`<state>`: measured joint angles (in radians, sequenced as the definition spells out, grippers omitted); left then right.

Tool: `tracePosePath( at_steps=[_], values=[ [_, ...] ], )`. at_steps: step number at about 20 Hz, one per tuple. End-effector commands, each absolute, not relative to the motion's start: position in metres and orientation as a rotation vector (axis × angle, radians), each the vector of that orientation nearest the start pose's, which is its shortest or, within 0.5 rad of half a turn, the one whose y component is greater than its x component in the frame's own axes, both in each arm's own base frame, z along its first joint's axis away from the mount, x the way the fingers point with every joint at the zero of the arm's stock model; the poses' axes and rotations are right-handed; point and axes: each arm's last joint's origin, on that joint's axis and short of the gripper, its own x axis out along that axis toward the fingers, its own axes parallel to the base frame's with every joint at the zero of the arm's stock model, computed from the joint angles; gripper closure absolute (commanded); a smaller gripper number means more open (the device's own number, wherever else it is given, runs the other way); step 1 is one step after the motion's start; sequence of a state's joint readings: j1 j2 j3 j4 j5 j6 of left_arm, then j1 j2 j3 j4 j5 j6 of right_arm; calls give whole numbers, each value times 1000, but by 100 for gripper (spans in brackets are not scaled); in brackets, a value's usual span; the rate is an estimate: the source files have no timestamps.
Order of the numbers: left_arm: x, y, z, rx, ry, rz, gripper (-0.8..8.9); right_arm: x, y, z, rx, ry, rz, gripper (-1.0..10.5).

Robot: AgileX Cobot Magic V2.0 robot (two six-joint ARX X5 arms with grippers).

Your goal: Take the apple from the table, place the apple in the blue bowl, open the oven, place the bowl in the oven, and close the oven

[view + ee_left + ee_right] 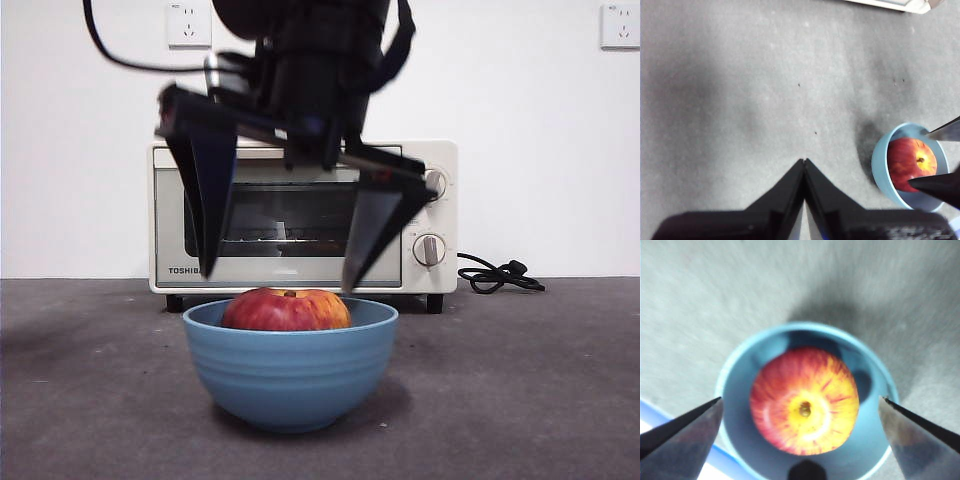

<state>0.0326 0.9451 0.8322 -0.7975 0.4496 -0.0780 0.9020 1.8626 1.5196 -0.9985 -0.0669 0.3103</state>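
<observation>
The right end effector hangs just above the apple, its jaws spread wide and holding nothing. The apple sits inside the blue bowl on the desk, directly below it. Behind stands the oven, door shut. The left end effector hovers over bare desk, well apart from the bowl, jaws pressed together and empty.

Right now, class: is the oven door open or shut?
Shut. In the front view the oven door stands flat and upright behind the bowl, with its handle at the top.

matt ridged blue bowl; glossy apple; rough mottled table.
</observation>
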Motion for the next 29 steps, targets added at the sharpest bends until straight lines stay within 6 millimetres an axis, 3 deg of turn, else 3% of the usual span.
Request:
tracePosePath(
  at_steps=[1, 4, 8, 14, 17, 23, 29],
  values=[
    [184, -8, 274, -298, 899, -382, 818, 224, 286, 253, -325, 1326, 595, 412],
    [207, -10, 276, -335, 906, -441, 818, 216, 272, 276, -357, 1270, 553, 432],
    [250, -24, 293, -307, 914, -496, 819, 204, 246, 307, -460, 1139, 385, 972],
    [314, -65, 322, -244, 882, -615, 819, 185, 200, 350, -392, 1046, 296, 954],
    [340, -85, 333, -224, 857, -649, 819, 178, 171, 361, -333, 1021, 254, 954],
    [380, -111, 346, -242, 817, -676, 819, 155, 117, 345, -209, 1027, 139, 954],
    [405, -122, 323, -237, 839, -645, 819, 128, 92, 325, -41, 1040, 188, 954]
  ],
)
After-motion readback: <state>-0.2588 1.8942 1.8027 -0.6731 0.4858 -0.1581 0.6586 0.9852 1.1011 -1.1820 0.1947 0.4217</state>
